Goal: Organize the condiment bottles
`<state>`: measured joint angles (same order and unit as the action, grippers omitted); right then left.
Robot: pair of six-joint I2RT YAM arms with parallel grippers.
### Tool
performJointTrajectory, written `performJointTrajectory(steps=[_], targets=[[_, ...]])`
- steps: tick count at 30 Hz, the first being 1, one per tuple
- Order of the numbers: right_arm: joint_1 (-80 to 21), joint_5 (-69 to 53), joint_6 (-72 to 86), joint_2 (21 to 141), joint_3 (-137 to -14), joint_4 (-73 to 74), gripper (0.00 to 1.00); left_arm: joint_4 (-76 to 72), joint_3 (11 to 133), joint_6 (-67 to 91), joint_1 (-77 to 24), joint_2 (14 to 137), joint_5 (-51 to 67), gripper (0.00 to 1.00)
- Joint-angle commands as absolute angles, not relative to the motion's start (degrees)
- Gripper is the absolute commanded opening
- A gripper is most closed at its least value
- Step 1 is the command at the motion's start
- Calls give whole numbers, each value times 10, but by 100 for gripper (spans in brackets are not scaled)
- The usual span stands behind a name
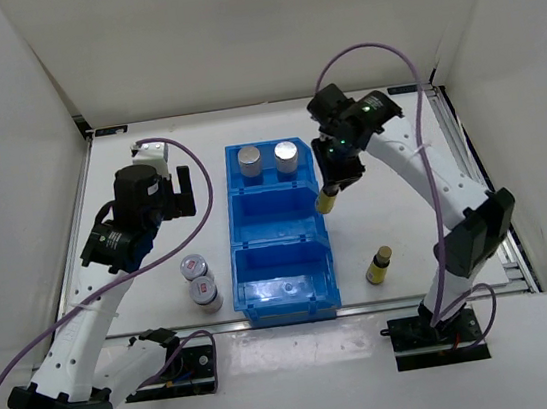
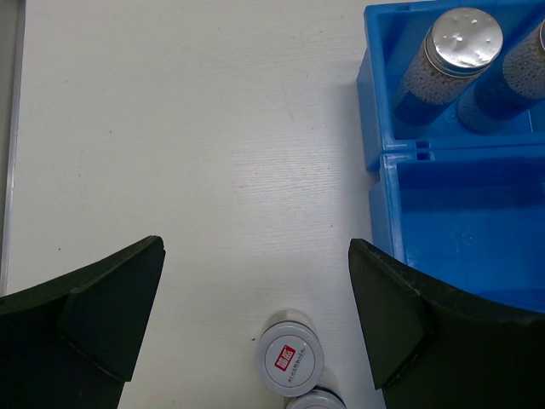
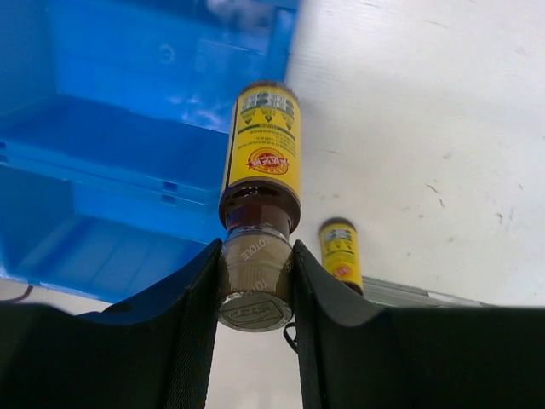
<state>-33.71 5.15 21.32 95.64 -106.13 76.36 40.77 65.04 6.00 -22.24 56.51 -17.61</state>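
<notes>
Two tall white-and-blue bottles with silver caps (image 1: 249,159) (image 1: 286,156) stand in the far compartment of the blue bin (image 1: 279,232); they also show in the left wrist view (image 2: 449,64). Two squat silver-topped bottles (image 1: 194,267) (image 1: 205,291) stand on the table left of the bin, both also in the left wrist view (image 2: 290,358). My left gripper (image 1: 177,189) is open and empty above the table. My right gripper (image 1: 335,171) is shut on the tan cap of a slim yellow bottle (image 3: 261,175), held beside the bin's right edge. The other yellow bottle (image 1: 378,265) stands at the front right.
The bin's middle (image 1: 275,216) and near (image 1: 285,279) compartments hold nothing. White walls enclose the table on three sides. A metal rail (image 1: 508,264) runs along the table's right edge.
</notes>
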Motion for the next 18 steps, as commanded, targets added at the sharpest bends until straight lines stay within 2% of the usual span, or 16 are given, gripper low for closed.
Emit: performJointTrajectory(steps=[1, 15, 16, 18], targets=[[-370, 36, 197, 995, -1100, 773, 0, 412, 646, 64, -221, 559, -185, 100], [-409, 21, 153, 1176, -1140, 727, 0, 412, 636, 80, -221, 554, -180, 100], [-414, 21, 153, 1185, -1146, 727, 1, 412, 635, 80, -221, 554, -180, 100], [-414, 21, 148, 1198, -1154, 736, 11, 412, 635, 80, -221, 548, -180, 100]])
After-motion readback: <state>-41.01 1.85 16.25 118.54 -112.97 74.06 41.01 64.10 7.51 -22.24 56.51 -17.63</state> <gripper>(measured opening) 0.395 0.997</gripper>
